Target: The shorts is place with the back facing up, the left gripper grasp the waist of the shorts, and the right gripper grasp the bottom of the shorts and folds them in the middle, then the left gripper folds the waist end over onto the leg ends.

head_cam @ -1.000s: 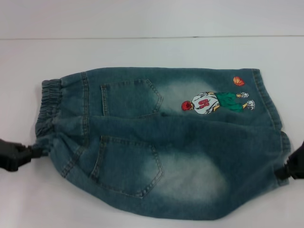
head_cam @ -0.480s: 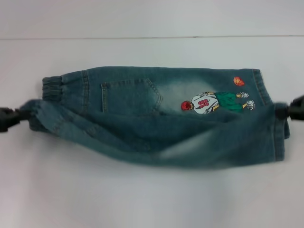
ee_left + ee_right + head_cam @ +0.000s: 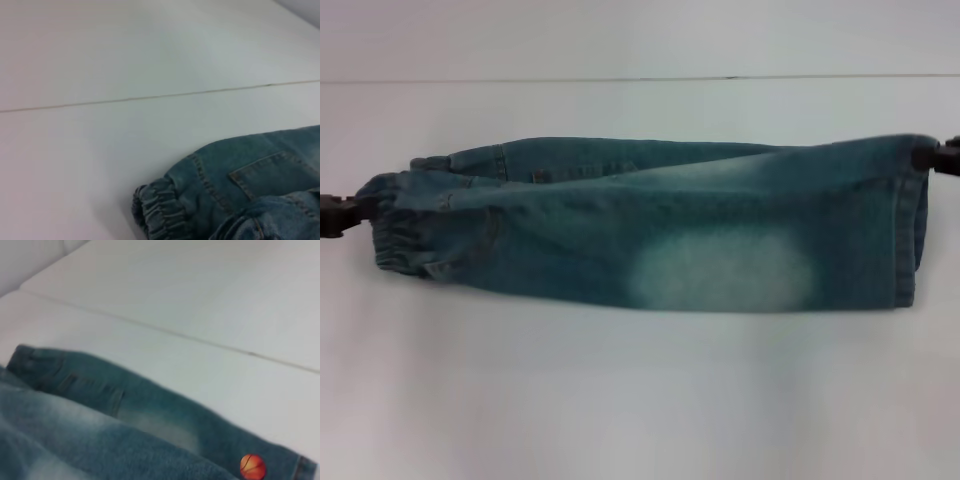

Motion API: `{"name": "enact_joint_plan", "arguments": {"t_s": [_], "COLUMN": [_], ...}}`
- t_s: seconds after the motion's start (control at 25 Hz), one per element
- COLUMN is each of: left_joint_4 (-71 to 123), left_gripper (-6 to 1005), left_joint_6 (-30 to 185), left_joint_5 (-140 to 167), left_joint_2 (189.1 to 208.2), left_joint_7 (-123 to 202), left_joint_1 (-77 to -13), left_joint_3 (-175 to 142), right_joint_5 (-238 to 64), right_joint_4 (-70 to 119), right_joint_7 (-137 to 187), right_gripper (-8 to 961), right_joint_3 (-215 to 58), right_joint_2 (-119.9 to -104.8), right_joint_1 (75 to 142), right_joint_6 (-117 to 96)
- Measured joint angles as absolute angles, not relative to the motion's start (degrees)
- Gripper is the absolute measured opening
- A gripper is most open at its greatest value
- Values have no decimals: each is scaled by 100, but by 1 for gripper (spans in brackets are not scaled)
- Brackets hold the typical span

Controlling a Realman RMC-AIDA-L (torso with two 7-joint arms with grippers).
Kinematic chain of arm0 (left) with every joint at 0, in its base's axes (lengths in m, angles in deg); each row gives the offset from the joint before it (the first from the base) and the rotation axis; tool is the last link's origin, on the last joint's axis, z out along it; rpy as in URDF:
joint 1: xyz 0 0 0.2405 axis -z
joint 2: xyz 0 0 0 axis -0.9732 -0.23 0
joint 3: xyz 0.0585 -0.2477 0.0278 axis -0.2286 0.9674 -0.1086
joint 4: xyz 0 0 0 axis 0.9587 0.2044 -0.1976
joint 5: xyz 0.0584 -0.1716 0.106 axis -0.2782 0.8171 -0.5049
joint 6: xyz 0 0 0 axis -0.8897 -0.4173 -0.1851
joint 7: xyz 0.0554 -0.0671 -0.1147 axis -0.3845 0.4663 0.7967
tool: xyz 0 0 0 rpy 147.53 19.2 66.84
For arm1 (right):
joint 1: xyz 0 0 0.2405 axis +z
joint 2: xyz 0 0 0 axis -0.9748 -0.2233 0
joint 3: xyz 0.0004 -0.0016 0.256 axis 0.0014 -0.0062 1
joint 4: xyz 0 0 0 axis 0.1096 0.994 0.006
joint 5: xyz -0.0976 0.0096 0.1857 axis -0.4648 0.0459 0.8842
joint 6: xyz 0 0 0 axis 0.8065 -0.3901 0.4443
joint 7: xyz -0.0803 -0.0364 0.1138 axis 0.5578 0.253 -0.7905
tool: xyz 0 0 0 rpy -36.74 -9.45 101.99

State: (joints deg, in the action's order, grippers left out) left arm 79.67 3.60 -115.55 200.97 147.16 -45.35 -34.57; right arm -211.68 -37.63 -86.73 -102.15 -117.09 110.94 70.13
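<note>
**Shorts, folded lengthwise, held at both ends**

Item: one pair of denim shorts (image 3: 650,235), lying across the middle of the white counter (image 3: 640,400) in the head view. Long axis runs from 9 o'clock to 3 o'clock. The near half lies doubled over the far half; a strip of the lower layer shows along the 12 o'clock edge. The elastic waist (image 3: 400,230) is at the 9 o'clock end, the leg hem (image 3: 910,230) at the 3 o'clock end.

Left claw (image 3: 345,212): at the 9 o'clock edge, level with the waist, closed on the waist fabric as far as I can judge; only its tip shows. The shorts lie towards 3 o'clock from it.

Right claw (image 3: 938,155): at the 3 o'clock edge, pinching the upper corner of the leg hem, which looks lifted slightly.

Wrist views: fabric only; an orange basketball patch (image 3: 252,466) shows on the lower layer.

Judgement: I take the lengthwise fold as nearly laid. The coming fold belongs to the left claw, which must carry the waist along the long axis towards 3 o'clock.
</note>
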Motion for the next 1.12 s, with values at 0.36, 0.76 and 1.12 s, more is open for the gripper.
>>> {"name": "enact_joint_plan", "arguments": {"t_s": [0.36,0.76,1.12], "left_joint_4": [7969,7920,7933], "left_gripper": [82,91,99], "left_joint_6": [1122,1764,2537], "left_joint_5": [-11553,-11554,-11554], "left_joint_2": [20277,20347,20583], "left_joint_7": [14991,15160,15109], "left_joint_1": [-4375,-4225,-4288], "left_joint_3": [-4151,-4484,-4840], "right_joint_5": [-21047,-21025,-20999], "right_joint_4": [-3351,-2804,-2641], "right_joint_7": [-8525,-8421,-8326], "right_gripper": [21,21,88], "right_joint_3": [-10398,-10552,-10695], "right_joint_2": [-11826,-11834,-11899], "right_joint_1": [11150,11249,11269], "right_joint_6": [5849,4861,4390]}}
